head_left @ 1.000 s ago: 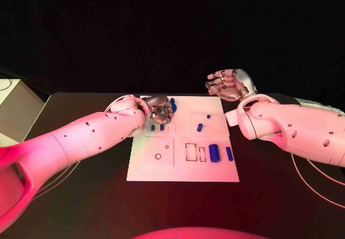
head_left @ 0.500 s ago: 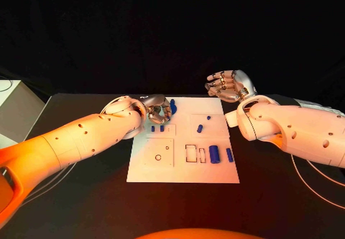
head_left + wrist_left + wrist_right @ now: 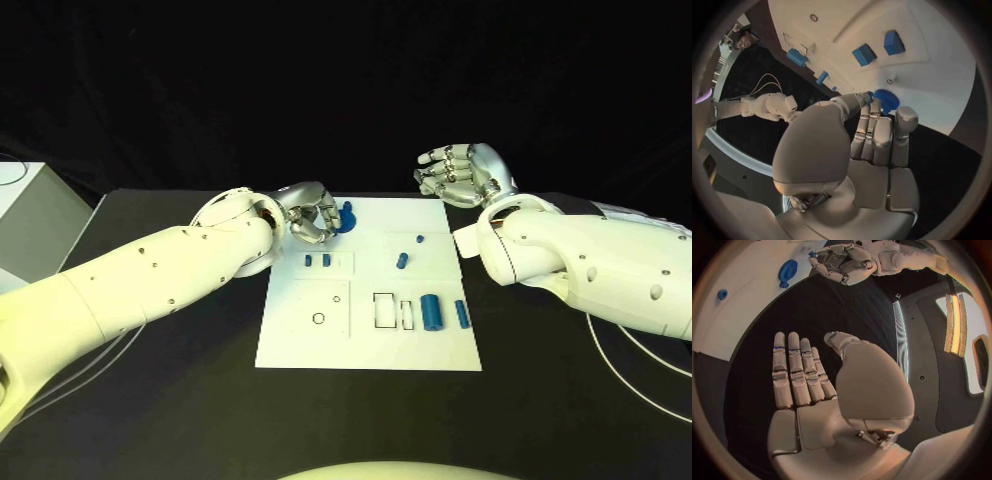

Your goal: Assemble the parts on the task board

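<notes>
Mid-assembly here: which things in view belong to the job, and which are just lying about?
Job:
task board
blue parts on the board
large blue part at the board's far edge, by the left hand
right hand, raised off the board, holding nothing

Lying about:
white box at the table's left
cables by the right arm

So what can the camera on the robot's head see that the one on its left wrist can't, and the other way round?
Only the head view takes in the whole task board, with its outlined slots and the large blue cylinder at the board's near right. Only the left wrist view gets close behind the left hand, showing its fingertips at a round blue part. Both show the board, that part and two small blue blocks.
</notes>
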